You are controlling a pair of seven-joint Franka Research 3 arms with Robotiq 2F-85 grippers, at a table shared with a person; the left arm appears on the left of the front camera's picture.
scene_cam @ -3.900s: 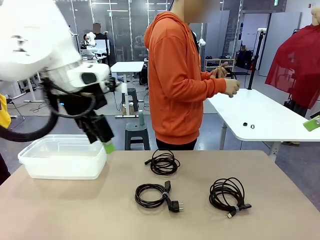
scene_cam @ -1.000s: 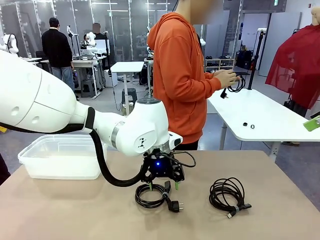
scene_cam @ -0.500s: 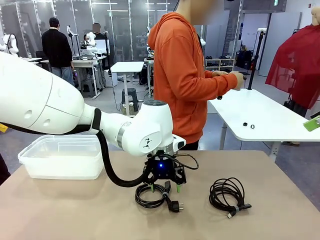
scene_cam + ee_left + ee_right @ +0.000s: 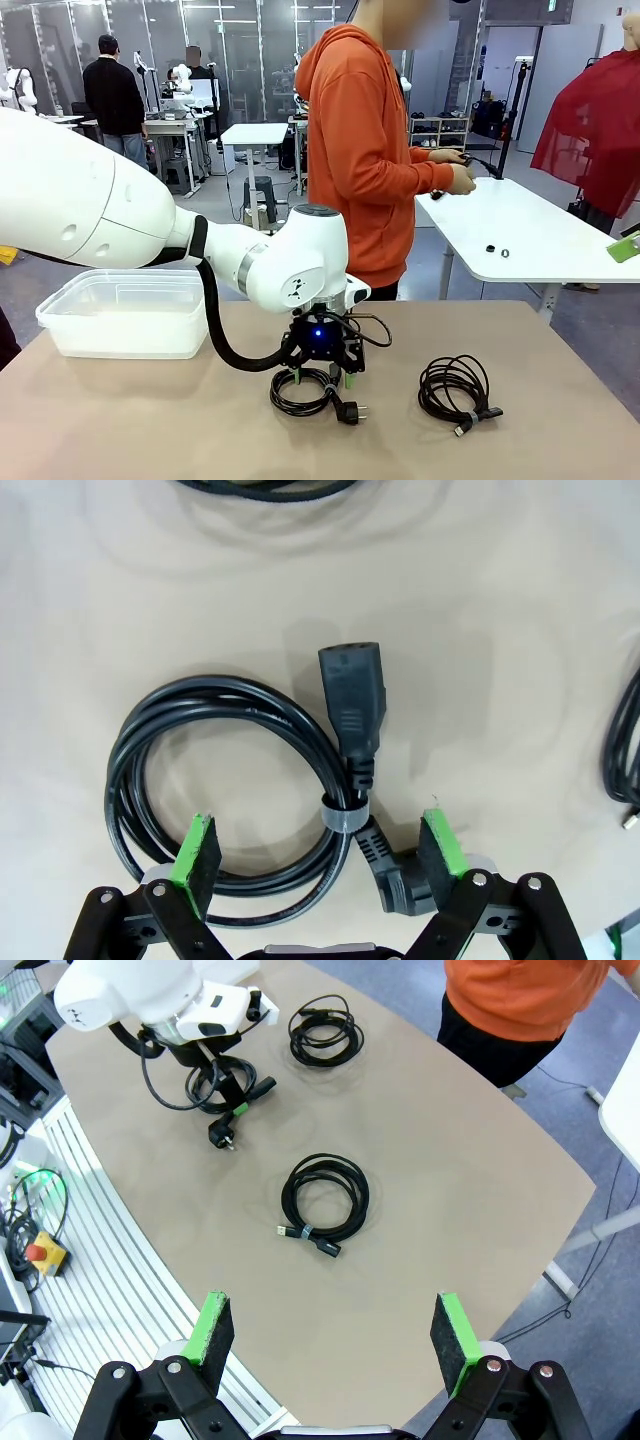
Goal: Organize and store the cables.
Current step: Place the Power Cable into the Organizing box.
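Left gripper (image 4: 320, 860): wide apart, empty | cable coil (image 4: 200, 695): straight below me, tie (image 4: 345, 814) between my pads (image 4: 198, 860), connector (image 4: 352, 695) lying lengthwise ahead | my closing line crosses the bundle | nearer arm: mine

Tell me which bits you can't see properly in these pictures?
- Front view: the left gripper covers the top of the middle cable; its arm hides the far cable.
- Left wrist view: the top edge cuts off the far cable, the right edge the right cable.
- Front view: what the person's hands hold is too small to tell.
- Front view: the tub's cloudy wall hides its inside.
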